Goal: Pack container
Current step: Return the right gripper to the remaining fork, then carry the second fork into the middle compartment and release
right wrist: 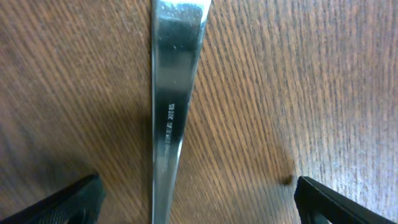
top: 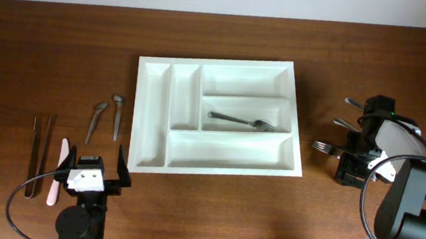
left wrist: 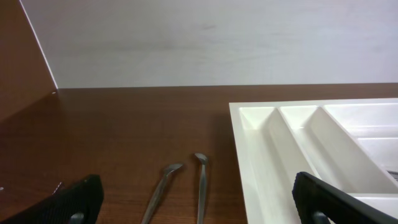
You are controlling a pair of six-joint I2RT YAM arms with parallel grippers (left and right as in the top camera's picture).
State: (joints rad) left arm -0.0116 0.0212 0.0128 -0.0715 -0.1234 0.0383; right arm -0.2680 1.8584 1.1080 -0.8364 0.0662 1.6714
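Note:
The white five-compartment container (top: 217, 61) lies mid-table. One steel fork (top: 240, 121) lies in its middle long compartment. My right gripper (top: 353, 158) is low over the table to the right of the container. It is open and straddles the handle of another fork (top: 321, 147). In the right wrist view the steel handle (right wrist: 171, 112) lies left of centre between the spread fingers (right wrist: 196, 208), untouched. My left gripper (top: 96, 173) is open and empty near the front edge. It faces two spoons (left wrist: 163, 186) (left wrist: 201, 180) and the container's left rim (left wrist: 239, 143).
Two spoons (top: 97, 120) (top: 118, 116) lie left of the container. Long steel tongs (top: 37, 153) and a pink-handled utensil (top: 57, 171) lie at the far left. More steel cutlery (top: 346, 124) lies behind the right gripper. A pale wall runs along the table's back edge.

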